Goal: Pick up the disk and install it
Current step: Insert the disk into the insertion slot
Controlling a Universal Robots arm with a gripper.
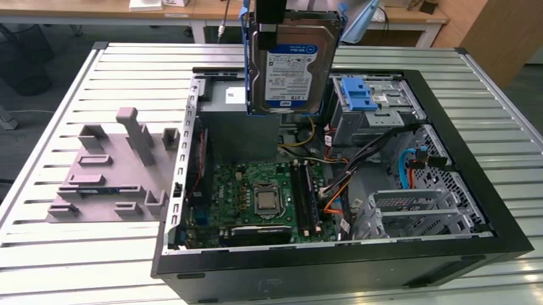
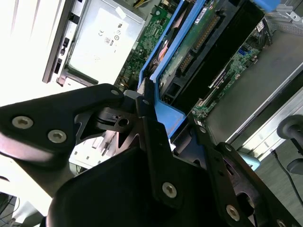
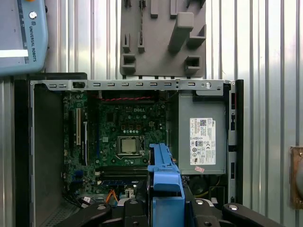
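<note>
Hanging upright above the open computer case (image 1: 339,270), the disk (image 1: 293,63) is pinched at its blue end by the end effector (image 2: 168,118).

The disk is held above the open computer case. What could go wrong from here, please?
1. The gripper holds the disk by its blue end; a slip may drop it onto the motherboard.
2. Loose cables lie beside the drive bay and could snag the disk.
</note>
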